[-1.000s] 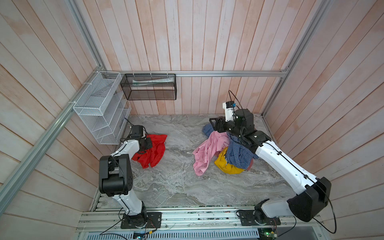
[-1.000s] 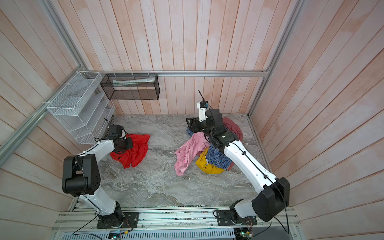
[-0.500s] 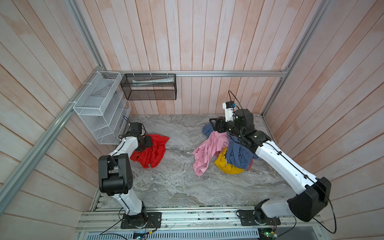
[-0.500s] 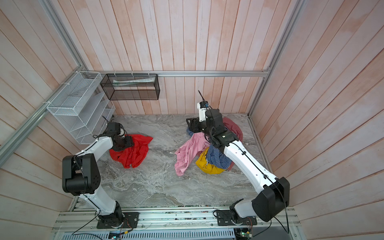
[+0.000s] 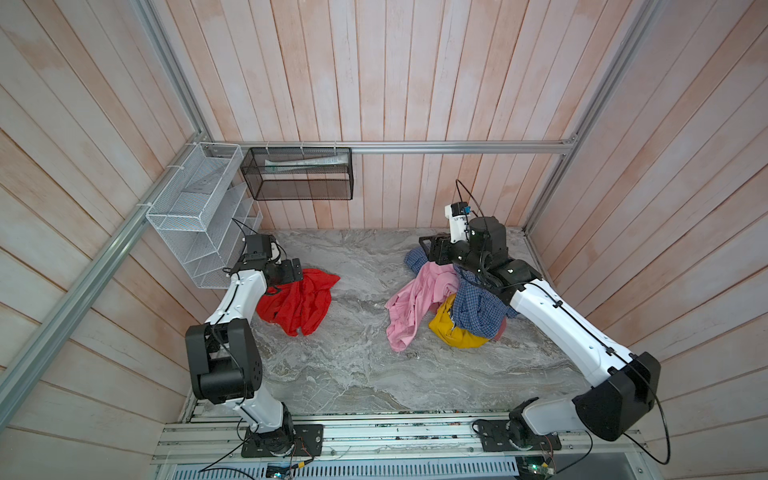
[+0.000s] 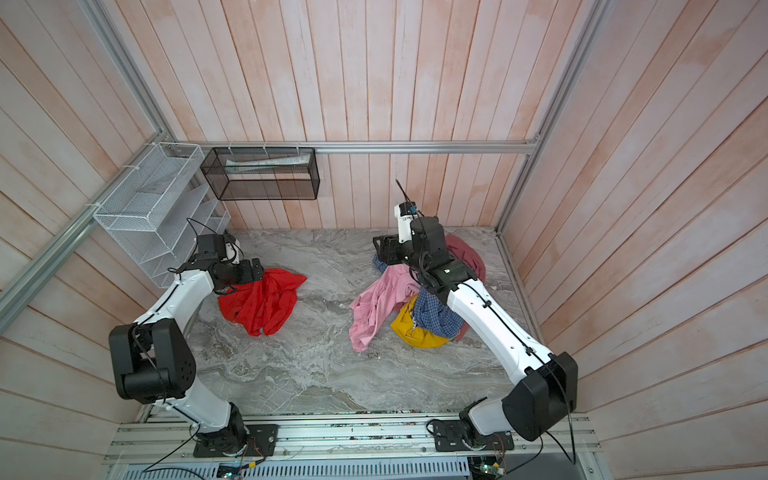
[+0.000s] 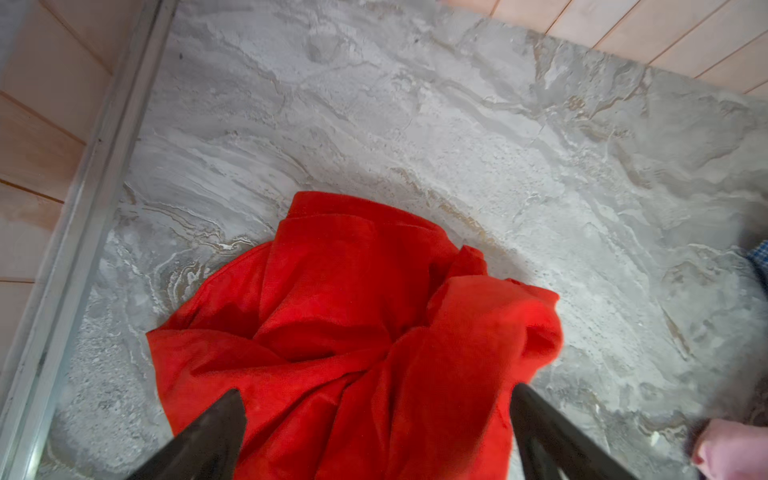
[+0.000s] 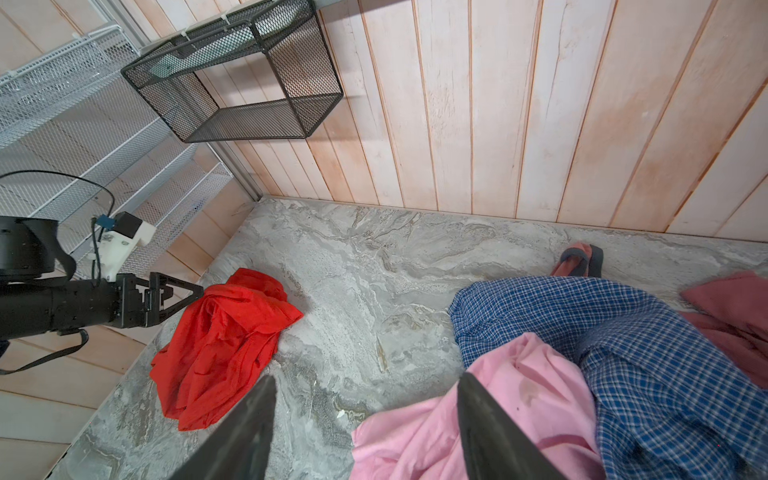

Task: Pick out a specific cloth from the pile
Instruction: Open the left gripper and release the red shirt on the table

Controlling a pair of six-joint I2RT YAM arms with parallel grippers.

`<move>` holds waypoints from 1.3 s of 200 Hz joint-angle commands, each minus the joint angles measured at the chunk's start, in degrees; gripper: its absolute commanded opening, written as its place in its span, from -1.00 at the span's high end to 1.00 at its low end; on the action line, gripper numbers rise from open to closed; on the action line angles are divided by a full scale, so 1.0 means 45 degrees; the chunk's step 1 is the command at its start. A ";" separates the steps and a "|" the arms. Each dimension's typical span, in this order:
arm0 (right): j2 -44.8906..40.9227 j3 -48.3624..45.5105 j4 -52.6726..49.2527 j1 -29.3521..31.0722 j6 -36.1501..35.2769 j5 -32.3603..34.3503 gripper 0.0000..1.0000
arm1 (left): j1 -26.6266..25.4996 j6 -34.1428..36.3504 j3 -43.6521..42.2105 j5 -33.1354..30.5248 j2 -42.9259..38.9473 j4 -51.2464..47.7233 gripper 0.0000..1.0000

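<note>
Enclosure: pale wooden plank walls (image 5: 374, 83) on three sides, over a grey marble-patterned worktop (image 5: 365, 374). Wall fittings above the far left corner: one white wire rack (image 5: 195, 208) with tiered shelves; beside it one black mesh basket (image 5: 297, 174) hung from a metal rail. Left gripper (image 5: 296, 269): low over the worktop near the left edge, jaws spread wide with nothing clamped; in the left wrist view the gripper (image 7: 376, 395) has its two dark fingers (image 7: 216, 428) standing astride one end of the cloth. The cloth (image 5: 299, 303): one plain bright red garment, crumpled, lying alone on the worktop close to the left edge and toward the far left corner, well apart from the pile, with bare marble between; seen in both top views (image 6: 262, 303) and both wrist views (image 8: 220, 332). The pile (image 5: 449, 307): toward the right edge, far half of the worktop; contents are a light pink top (image 5: 415, 303) trailing toward the middle, a blue checked shirt (image 5: 478, 307) draped on top, a mustard yellow piece (image 5: 453, 332) on the near side, and a dusty rose cloth (image 6: 467, 253) at the far right. Right gripper (image 5: 428, 249): above the far left side of the pile, jaws apart and empty, the pink top just under one finger (image 8: 486, 428).
</note>
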 commanded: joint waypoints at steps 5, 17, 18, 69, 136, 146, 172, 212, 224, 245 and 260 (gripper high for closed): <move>0.0205 0.0552 -0.0392 -0.0109 -0.0235 0.0030 -0.39 | 0.0023 0.0709 0.0913 0.0370 0.1319 -0.0751 -1.00; 0.0190 0.0517 -0.0462 -0.0119 -0.0255 0.0063 -0.39 | 0.0031 0.0825 0.0944 0.0313 0.1632 -0.0600 -1.00; 0.0181 0.0521 -0.0472 -0.0124 -0.0255 0.0059 -0.39 | 0.0027 0.0827 0.0939 0.0301 0.1666 -0.0578 -1.00; 0.0151 0.0426 -0.0462 -0.0207 -0.0294 -0.0029 -0.40 | -0.0014 0.0820 0.1440 0.0973 0.3425 -0.1072 -1.00; 0.0230 0.0426 -0.0515 -0.0246 -0.0261 -0.0120 -0.40 | -0.1029 0.0604 0.1772 0.0184 0.4979 -0.2106 -1.00; 0.0230 0.0417 -0.0520 -0.0246 -0.0255 -0.0121 -0.40 | -0.1246 0.0618 0.1866 -0.0429 0.5145 -0.2224 -1.00; 0.0248 0.0363 -0.0463 -0.0249 -0.0236 -0.0084 -0.40 | -0.1422 0.0269 0.2033 -0.0678 0.5544 -0.2175 -0.72; 0.0132 0.0272 -0.0572 -0.0322 -0.0235 -0.0008 -0.40 | -0.1293 -0.0707 0.2688 0.0136 0.6047 -0.1977 0.25; 0.0069 0.0233 -0.0615 -0.0390 -0.0235 0.0016 -0.40 | -0.1156 -0.0984 0.2861 0.0459 0.6032 -0.1707 0.57; -0.0074 0.0145 -0.0734 -0.0461 -0.0182 0.0146 -0.40 | -0.0804 -0.1561 0.3308 0.0978 0.6116 -0.1172 0.96; -0.0307 -0.0093 -0.0673 -0.0495 -0.0110 0.0289 -0.40 | -0.0575 -0.2044 0.3786 0.1147 0.6285 -0.0761 1.00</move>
